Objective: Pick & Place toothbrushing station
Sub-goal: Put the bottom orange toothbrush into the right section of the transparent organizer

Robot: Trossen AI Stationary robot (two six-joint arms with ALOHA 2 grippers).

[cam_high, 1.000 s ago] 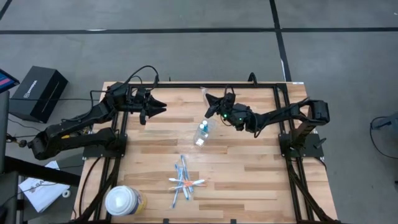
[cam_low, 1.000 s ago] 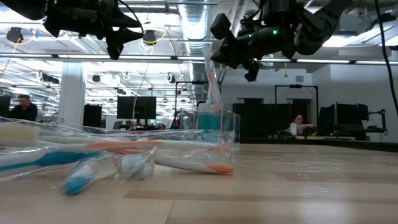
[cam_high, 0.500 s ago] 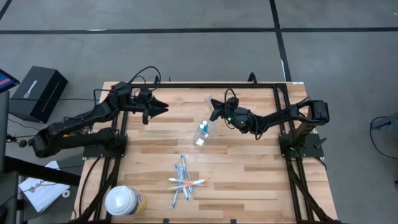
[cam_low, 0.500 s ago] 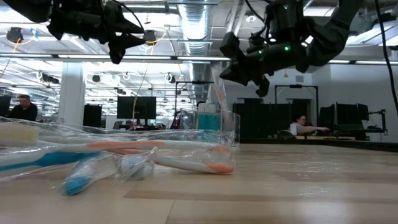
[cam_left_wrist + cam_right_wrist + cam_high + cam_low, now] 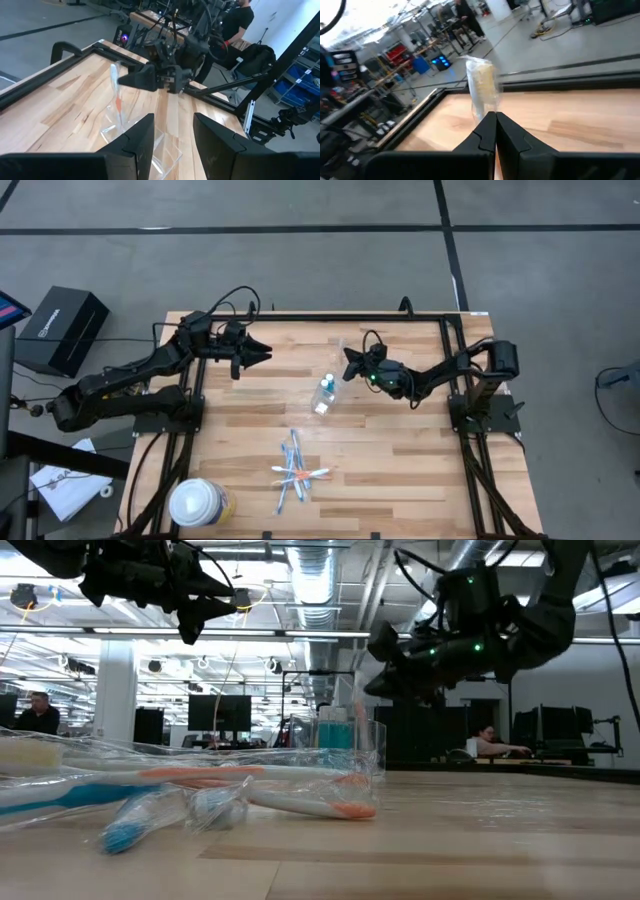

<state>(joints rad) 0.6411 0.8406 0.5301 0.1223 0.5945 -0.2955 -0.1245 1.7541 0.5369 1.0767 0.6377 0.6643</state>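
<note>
A small clear plastic cup point(image 5: 325, 393) stands on the wooden table's middle, with a blue tube inside; it also shows in the low view point(image 5: 350, 745). A slim toothbrush in a clear wrapper point(image 5: 118, 97) stands tilted with its lower end in the cup. My right gripper point(image 5: 348, 360) is just right of and above the cup, shut on this toothbrush. My left gripper point(image 5: 262, 352) hovers open and empty over the table's far left; its fingers show in the left wrist view point(image 5: 172, 145). Several more wrapped toothbrushes point(image 5: 295, 470) lie in a pile near the front. My right gripper pinches the toothbrush's upper shaft point(image 5: 482, 109) between its two fingers, just below the wrapped head point(image 5: 480, 80). The fingers come from the table's right, slanting a little down, and lie across the toothbrush. The toothbrush stands tilted, its lower end inside the cup.
A large round white-topped yellowish container point(image 5: 197, 502) stands at the front left corner. A black box point(image 5: 65, 330) sits on the floor left of the table. The low view shows people seated at desks in the room behind. Bare wood lies at the table's right and front right.
My right gripper has gone down and toward the table's near right, staying shut on the toothbrush. The toothbrush has sunk with it, so that less of it stands above the cup's rim.
</note>
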